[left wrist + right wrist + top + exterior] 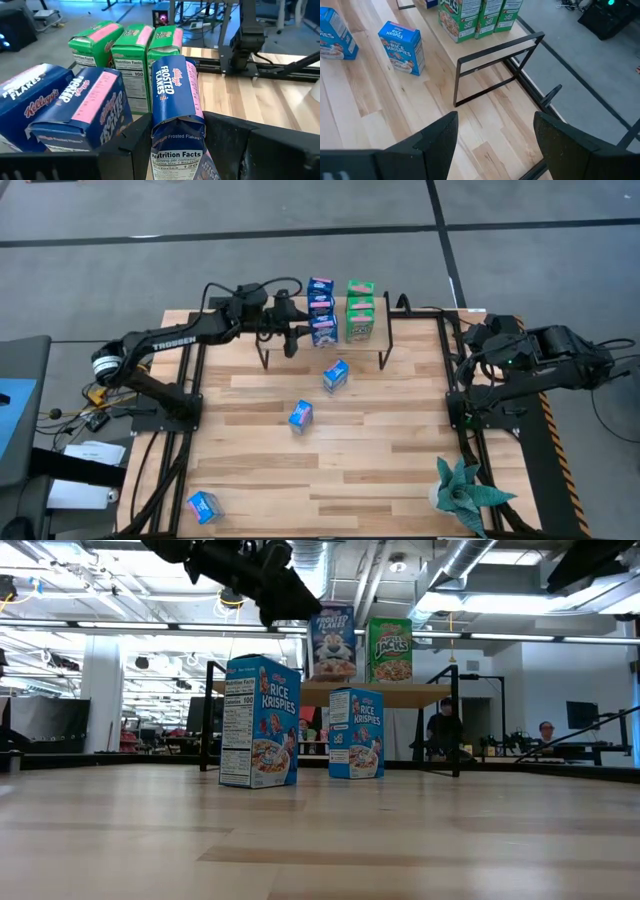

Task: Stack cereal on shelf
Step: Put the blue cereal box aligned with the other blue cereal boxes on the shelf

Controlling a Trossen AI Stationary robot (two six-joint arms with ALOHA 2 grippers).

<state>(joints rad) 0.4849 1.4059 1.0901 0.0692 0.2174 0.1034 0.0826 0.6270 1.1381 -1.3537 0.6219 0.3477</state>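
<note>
Left claw (291,332) positioned over the shelf (385,327) at the far edge of the desk (400,440), closed on a blue Frosted Flakes box (176,115) held upright between its fingers (227,145), just beside two more Frosted Flakes boxes (75,112) already standing on the shelf top. Three green Apple Jacks boxes (132,55) lined up behind these on the same board; in the high view, blue boxes (321,298) at shelf left-centre, green boxes (360,310) immediately to their right. Two Rice Krispies boxes upright on the desk in front of the shelf: one (336,375) nearer the shelf, another (300,416) closer to desk centre. A further blue cereal box (203,506) lying near the front left corner, well apart from the rest. Right claw (492,137) hanging open and empty above the desk's right side, near the shelf's right-hand leg frame (495,70). Teal spiky plant (465,492) at front right corner.
</note>
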